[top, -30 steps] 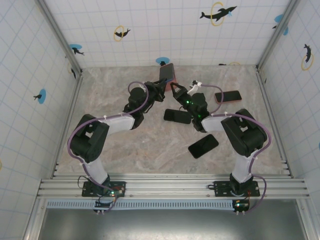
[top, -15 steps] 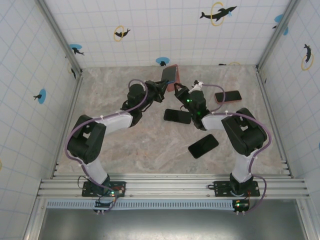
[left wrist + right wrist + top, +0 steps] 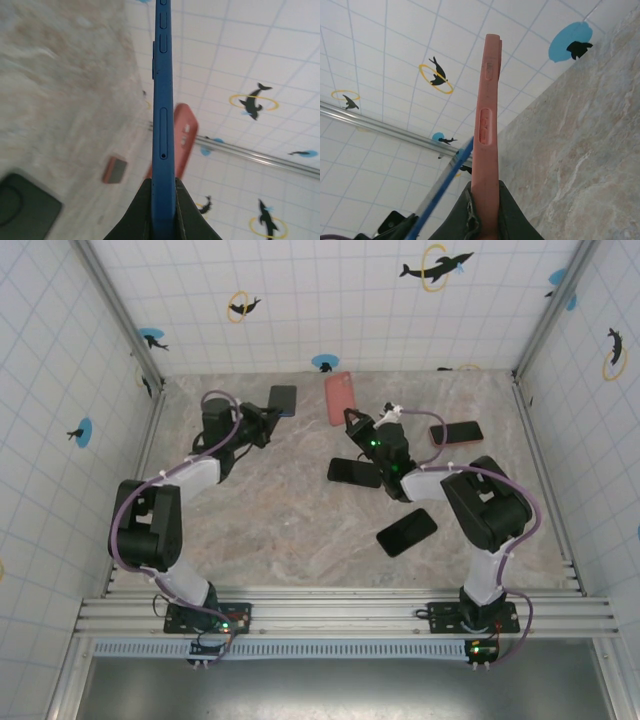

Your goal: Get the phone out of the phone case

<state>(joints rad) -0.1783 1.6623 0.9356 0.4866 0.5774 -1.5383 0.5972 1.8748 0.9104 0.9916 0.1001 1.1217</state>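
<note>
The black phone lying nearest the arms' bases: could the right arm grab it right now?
Probably not yet: the black phone lies uncovered close to that arm, but the right tool is shut on the pink case.

The stone table (image 3: 250,530) has a black phone (image 3: 355,472) near its middle, a second black phone (image 3: 406,531) nearer the front edge, and a red-edged phone (image 3: 456,433) by the right edge.

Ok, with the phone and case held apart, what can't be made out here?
Left wrist: phone is edge-on, faces hidden; lower end buried between the jaws.
Right wrist: phone case is edge-on, interior hidden.
Left wrist: dark object bottom left, blurred and cut by the frame edge.
Top external: both grips too small to judge.
</note>
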